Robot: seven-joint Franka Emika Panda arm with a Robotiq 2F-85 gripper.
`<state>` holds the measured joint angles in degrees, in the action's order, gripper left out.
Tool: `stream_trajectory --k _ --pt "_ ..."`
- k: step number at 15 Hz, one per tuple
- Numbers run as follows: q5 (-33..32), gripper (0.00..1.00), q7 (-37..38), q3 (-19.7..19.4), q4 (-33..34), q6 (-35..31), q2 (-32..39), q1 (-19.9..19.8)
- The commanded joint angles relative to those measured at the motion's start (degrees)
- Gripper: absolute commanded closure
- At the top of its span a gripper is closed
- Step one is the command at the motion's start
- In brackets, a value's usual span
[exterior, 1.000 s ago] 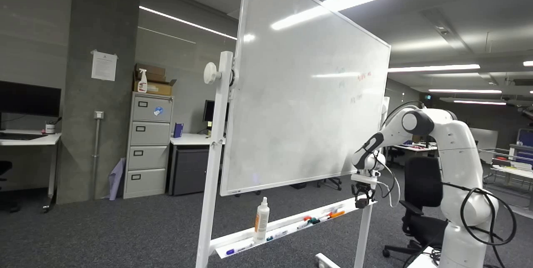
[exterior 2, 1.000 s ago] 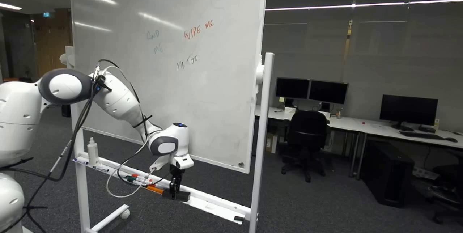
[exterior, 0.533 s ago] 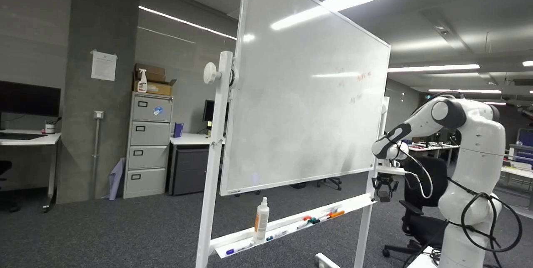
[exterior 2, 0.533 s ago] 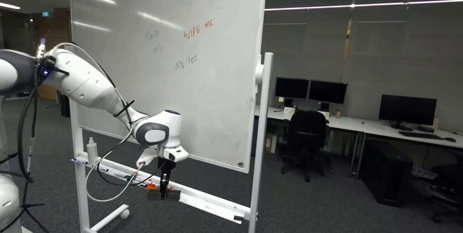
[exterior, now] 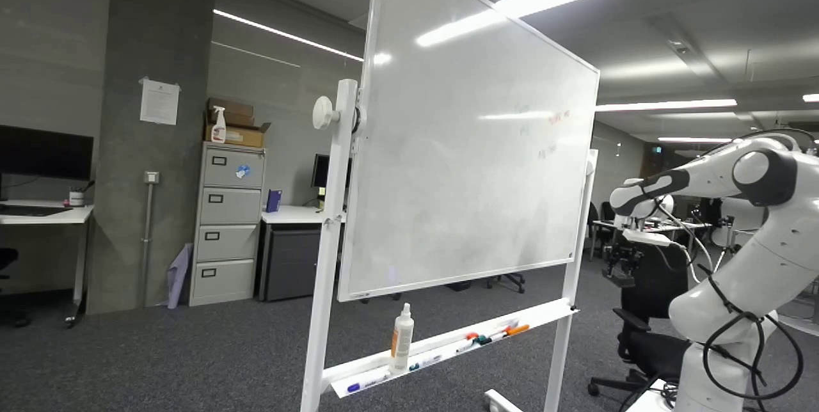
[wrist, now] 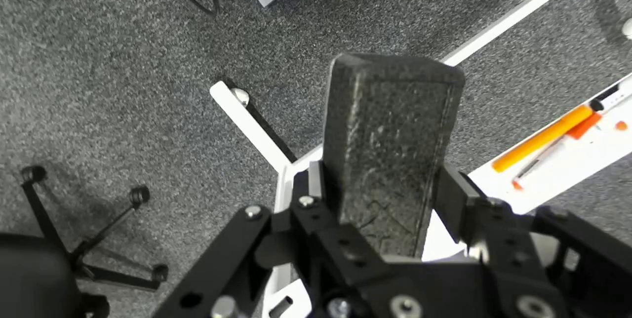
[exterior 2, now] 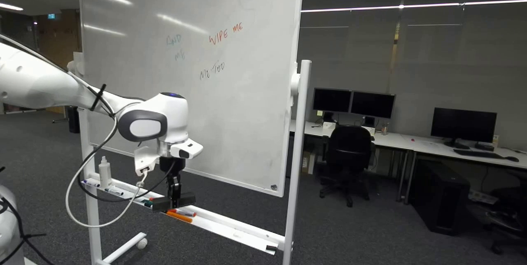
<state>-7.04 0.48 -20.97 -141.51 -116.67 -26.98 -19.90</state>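
Dark grey block (wrist: 395,135): is hanging in the air, the fingers (wrist: 456,202) of the gripper (wrist: 385,187) pinching it from both sides. White tray (exterior 2: 230,232), apart from it, is holding an orange marker (wrist: 543,139), further pens (exterior 2: 114,191) and an upright bottle (exterior: 402,341). Whiteboard (exterior 2: 239,121) above is bearing red lettering (exterior 2: 224,34), "WIPE ME". Black office chair (exterior 2: 350,152) is standing before a desk (exterior 2: 395,139).

White arm (exterior 2: 43,84); black cables (exterior: 705,354); screw-studded end effector (wrist: 386,189).
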Motion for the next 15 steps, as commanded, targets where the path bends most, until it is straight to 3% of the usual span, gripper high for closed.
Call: stream_trajectory --k 1,5,7,10,11,15 --pt "1.13 0.66 -9.42 0.07 -1.22 8.65 -14.62 -0.76" --pt "7.35 0.66 -13.17 0.93 2.39 23.67 -26.86 2.39" --pt "10.72 0.66 -12.55 2.13 2.76 24.66 -31.56 4.59" --pt "15.09 0.66 -12.34 4.45 2.34 20.88 -36.35 8.74" --pt "12.46 0.41 -11.23 3.22 2.50 22.95 -34.51 7.10" --pt "13.45 0.41 -11.23 4.34 2.45 22.39 -36.74 9.31"
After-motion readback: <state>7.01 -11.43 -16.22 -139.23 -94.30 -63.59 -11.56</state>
